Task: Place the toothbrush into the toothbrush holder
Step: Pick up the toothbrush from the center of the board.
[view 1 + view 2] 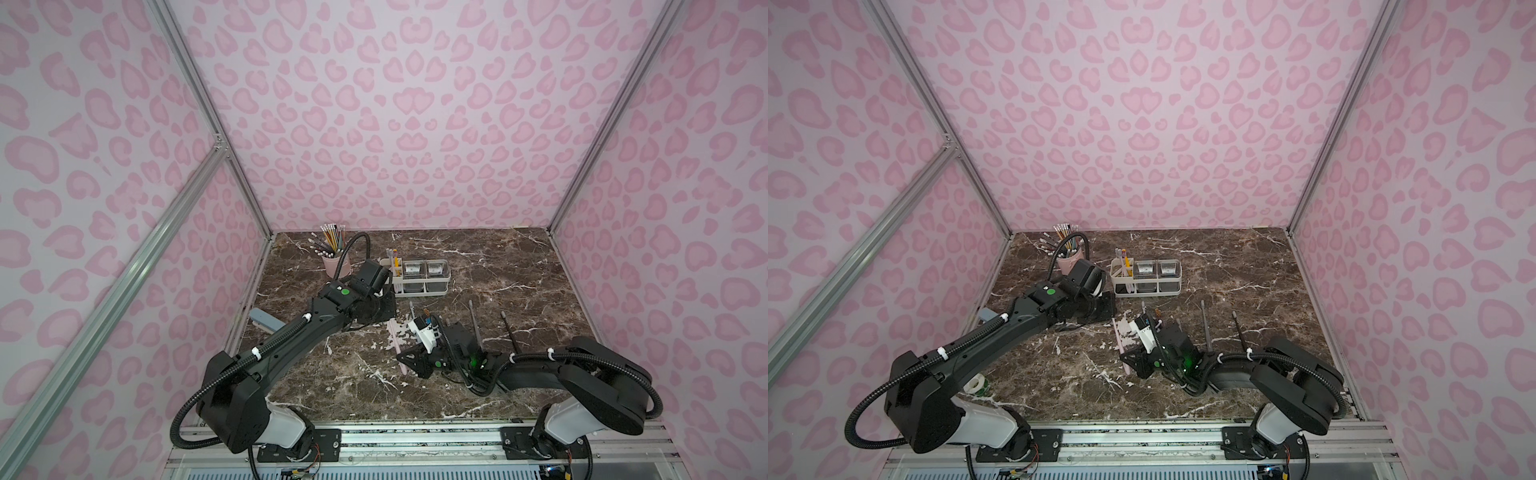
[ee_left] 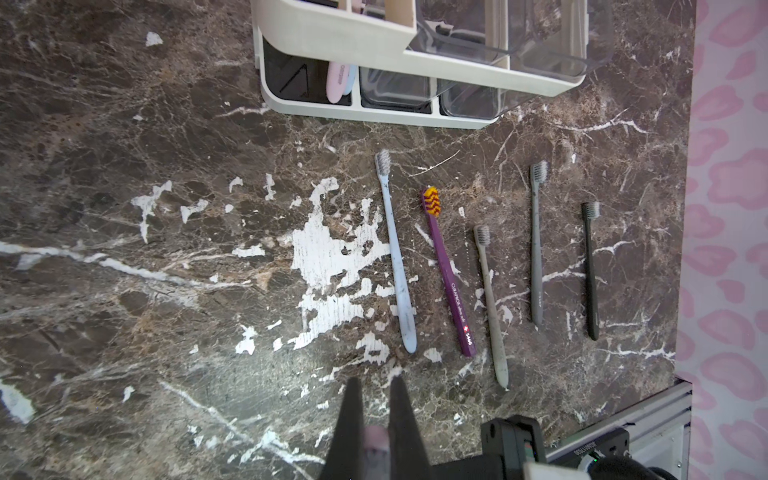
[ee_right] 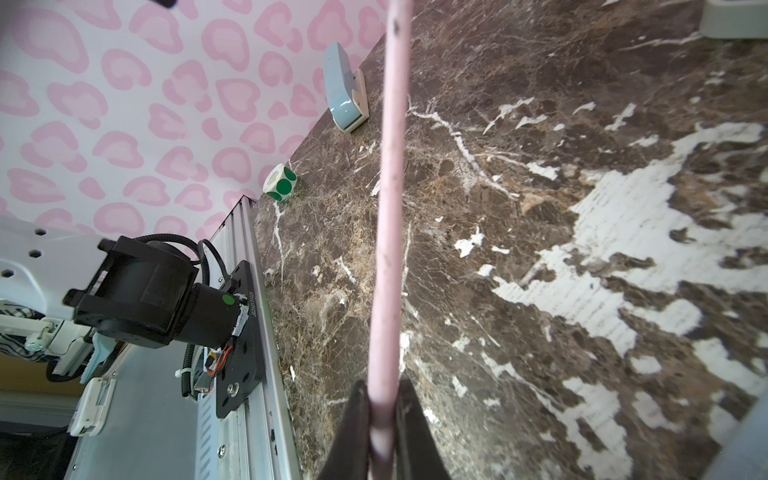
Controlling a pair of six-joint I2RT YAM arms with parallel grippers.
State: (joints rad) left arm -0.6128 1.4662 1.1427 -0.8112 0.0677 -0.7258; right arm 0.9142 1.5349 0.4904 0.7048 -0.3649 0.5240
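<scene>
Jaws of right gripper (image 3: 384, 386) clamp the pink toothbrush (image 3: 392, 187). Left gripper (image 2: 375, 380) (near the toothbrush holder (image 2: 374, 113)) pinches its blurred other end.

Lighting is even and diffuse, with no single source to be made out and no hard shadows. In both top views the marble tabletop (image 1: 478, 270) reads dim against the bright pink walls (image 1: 415, 104), and detail is slightly soft throughout.

In the left wrist view the tabletop is sharp and there is mild glare on the clear cups (image 2: 519, 37). The left gripper (image 2: 376, 380) and the pink toothbrush (image 2: 376, 442) it pinches are badly blurred.

In the right wrist view the right gripper (image 3: 383, 384) is equally soft, and the toothbrush shaft is smeared near the lens. The white worn patches (image 3: 644, 232) are close to overexposed.
</scene>
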